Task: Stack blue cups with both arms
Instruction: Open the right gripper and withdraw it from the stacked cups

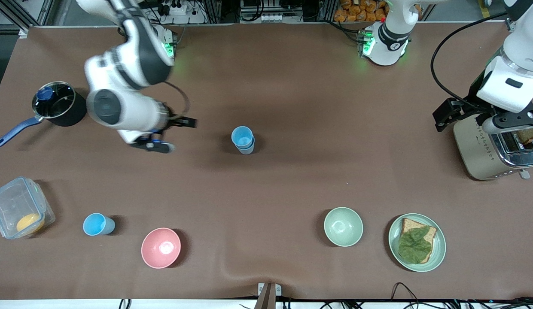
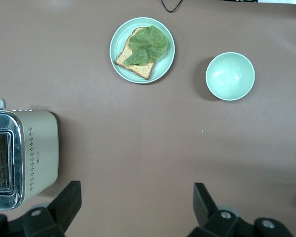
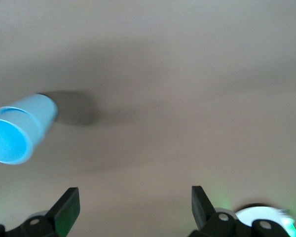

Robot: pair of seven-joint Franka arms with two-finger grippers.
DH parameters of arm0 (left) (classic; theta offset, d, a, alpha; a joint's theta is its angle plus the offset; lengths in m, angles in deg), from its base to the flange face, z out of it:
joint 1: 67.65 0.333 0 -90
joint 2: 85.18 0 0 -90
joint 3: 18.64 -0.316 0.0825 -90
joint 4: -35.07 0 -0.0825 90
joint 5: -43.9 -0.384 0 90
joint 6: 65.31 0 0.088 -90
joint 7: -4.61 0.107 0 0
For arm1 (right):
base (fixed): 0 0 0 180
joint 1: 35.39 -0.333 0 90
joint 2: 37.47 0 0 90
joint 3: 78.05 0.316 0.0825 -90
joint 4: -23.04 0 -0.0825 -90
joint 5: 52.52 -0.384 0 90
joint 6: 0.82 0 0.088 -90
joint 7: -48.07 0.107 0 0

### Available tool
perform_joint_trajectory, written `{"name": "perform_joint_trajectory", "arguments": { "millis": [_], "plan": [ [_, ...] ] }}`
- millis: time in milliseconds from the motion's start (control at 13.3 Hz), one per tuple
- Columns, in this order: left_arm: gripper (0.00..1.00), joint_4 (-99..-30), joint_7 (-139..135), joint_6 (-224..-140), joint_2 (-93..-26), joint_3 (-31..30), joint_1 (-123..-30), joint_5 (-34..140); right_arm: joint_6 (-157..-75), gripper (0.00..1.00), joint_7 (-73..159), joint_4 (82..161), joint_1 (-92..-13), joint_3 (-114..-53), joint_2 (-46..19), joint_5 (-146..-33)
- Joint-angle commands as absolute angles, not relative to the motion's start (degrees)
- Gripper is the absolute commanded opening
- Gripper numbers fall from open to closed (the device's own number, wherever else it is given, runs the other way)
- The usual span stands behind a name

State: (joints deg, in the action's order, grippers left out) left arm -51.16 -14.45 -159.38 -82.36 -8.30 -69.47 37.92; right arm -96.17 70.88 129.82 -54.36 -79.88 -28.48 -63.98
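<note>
Two blue cups [image 1: 243, 140] stand nested one in the other at the middle of the table; the stack also shows in the right wrist view [image 3: 17, 133]. A third, sky-blue cup [image 1: 97, 224] stands alone nearer the front camera, toward the right arm's end, between a clear box and the pink bowl. My right gripper [image 1: 156, 143] is open and empty, up over bare table beside the stack toward the right arm's end; its jaws [image 3: 135, 205] hold nothing. My left gripper [image 1: 447, 113] hangs open and empty beside the toaster; it also shows in the left wrist view [image 2: 136, 200].
A toaster [image 1: 485, 150] stands at the left arm's end. A plate with toast and lettuce [image 1: 416, 242], a pale green bowl [image 1: 343, 226] and a pink bowl [image 1: 160, 247] lie near the front. A clear lidded box [image 1: 17, 206] and a dark saucepan [image 1: 60, 103] stand at the right arm's end.
</note>
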Motion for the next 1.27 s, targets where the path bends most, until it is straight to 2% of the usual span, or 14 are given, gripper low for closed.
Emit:
{"name": "perform_joint_trajectory", "arguments": {
  "millis": [0, 150, 375, 750, 1050, 1200],
  "plan": [
    [1.00, -51.3, -12.8, -157.7, -83.5, -7.4, -68.6, 37.7, -92.4, 1.00, 59.2, 131.4, -44.8, -78.8, -32.2, -62.7],
    [1.00, -51.3, -13.0, -156.5, -83.5, -7.4, -68.6, 37.7, -92.4, 1.00, 54.8, 132.4, -40.9, -78.8, -35.0, -61.4],
    [1.00, -51.1, -12.4, -154.9, -84.1, -7.7, -68.5, 37.7, -93.2, 1.00, 54.7, 131.1, -39.3, -78.9, -37.9, -59.0],
    [1.00, -51.2, -12.3, -153.2, -84.9, -7.7, -68.5, 37.8, -92.9, 1.00, 49.8, 125.2, -38.9, -78.6, -38.4, -53.0],
    [1.00, -51.1, -12.2, -152.8, -84.8, -7.7, -68.6, 37.9, -92.3, 1.00, 40.6, 122.3, -35.3, -80.7, -40.2, -53.4],
    [1.00, -51.1, -12.2, -152.9, -84.8, -7.8, -68.7, 38.3, -88.7, 1.00, 38.4, 118.5, -33.7, -80.7, -40.1, -53.8]
  ]
}}
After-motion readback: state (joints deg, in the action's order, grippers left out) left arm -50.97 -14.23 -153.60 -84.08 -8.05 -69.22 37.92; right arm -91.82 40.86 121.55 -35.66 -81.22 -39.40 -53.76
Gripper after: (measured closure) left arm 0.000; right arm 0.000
